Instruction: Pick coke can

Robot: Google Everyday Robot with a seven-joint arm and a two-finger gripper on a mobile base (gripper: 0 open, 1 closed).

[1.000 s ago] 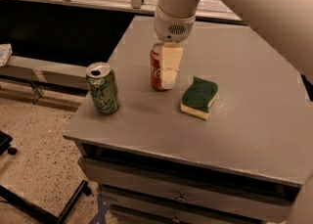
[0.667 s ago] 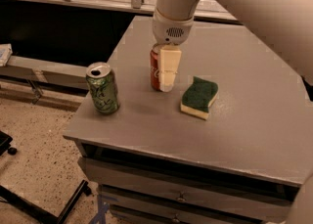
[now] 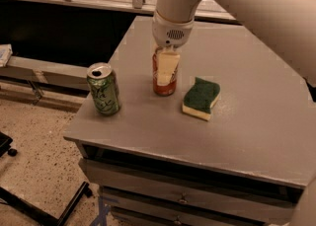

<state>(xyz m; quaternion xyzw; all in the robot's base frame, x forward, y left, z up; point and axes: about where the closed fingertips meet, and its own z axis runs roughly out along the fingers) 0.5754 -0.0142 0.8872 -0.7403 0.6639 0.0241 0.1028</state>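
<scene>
The red coke can (image 3: 163, 90) stands upright on the grey table (image 3: 247, 116), near the middle of its left half. My gripper (image 3: 166, 74) comes straight down on it from above. Its cream-coloured end covers the can's top and most of the front, so only the can's left edge and bottom show. The can's base rests on the table top.
A green patterned can (image 3: 103, 89) stands near the table's left edge, left of the coke can. A green and yellow sponge (image 3: 201, 98) lies just to the coke can's right. Drawers sit under the table top, and a speckled floor lies to the left.
The gripper has sunk slightly lower over the coke can. The can has shifted slightly toward the front; the green can and the sponge stay where they were.
</scene>
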